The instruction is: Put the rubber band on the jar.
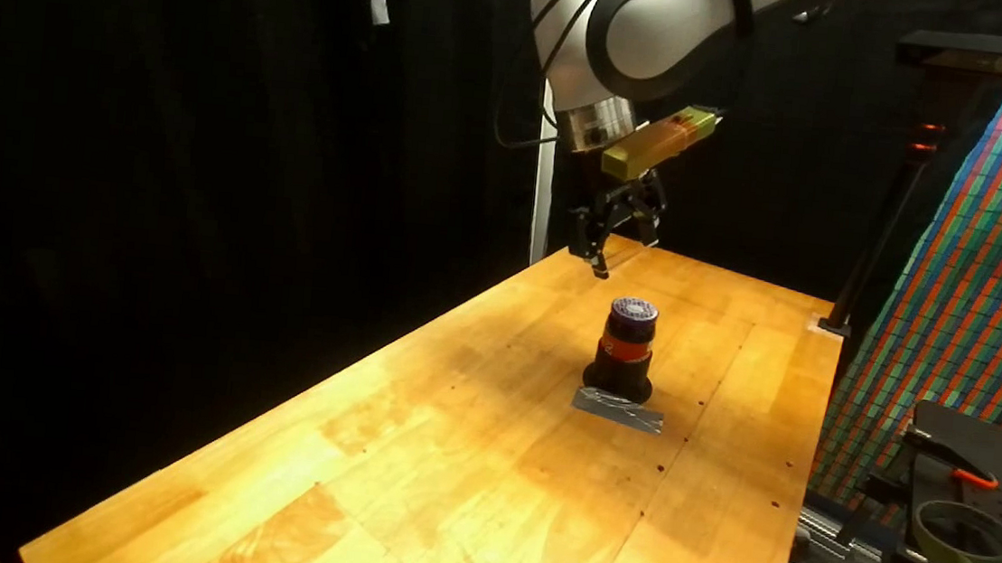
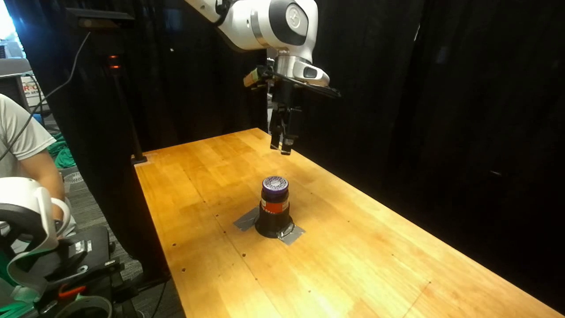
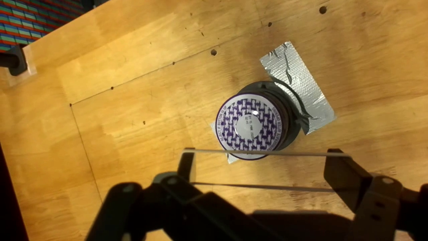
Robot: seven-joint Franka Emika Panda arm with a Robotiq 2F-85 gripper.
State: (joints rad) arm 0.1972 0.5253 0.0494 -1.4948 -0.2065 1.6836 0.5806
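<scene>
The jar stands upright on the table in both exterior views (image 1: pixel 627 349) (image 2: pixel 274 205), with a dark body, an orange-red label and a pale purple-patterned lid. In the wrist view the jar (image 3: pixel 249 127) shows from above. It sits in a black round base (image 2: pixel 267 224). My gripper (image 3: pixel 264 167) is open, and the rubber band (image 3: pixel 294 154) is stretched around its two spread fingers. In the wrist view the band's upper strand crosses the near edge of the lid. In both exterior views my gripper (image 1: pixel 626 256) (image 2: pixel 280 149) is above the table, higher than the jar and apart from it.
Silver tape strips (image 3: pixel 302 87) (image 1: pixel 618 410) hold the base to the wooden table (image 1: pixel 467 460). A dark post (image 1: pixel 868 232) with a camera stands at a table corner. A black side stand (image 1: pixel 993 461) carries a tape roll (image 1: pixel 964 540). A person (image 2: pixel 26 137) sits beside the table.
</scene>
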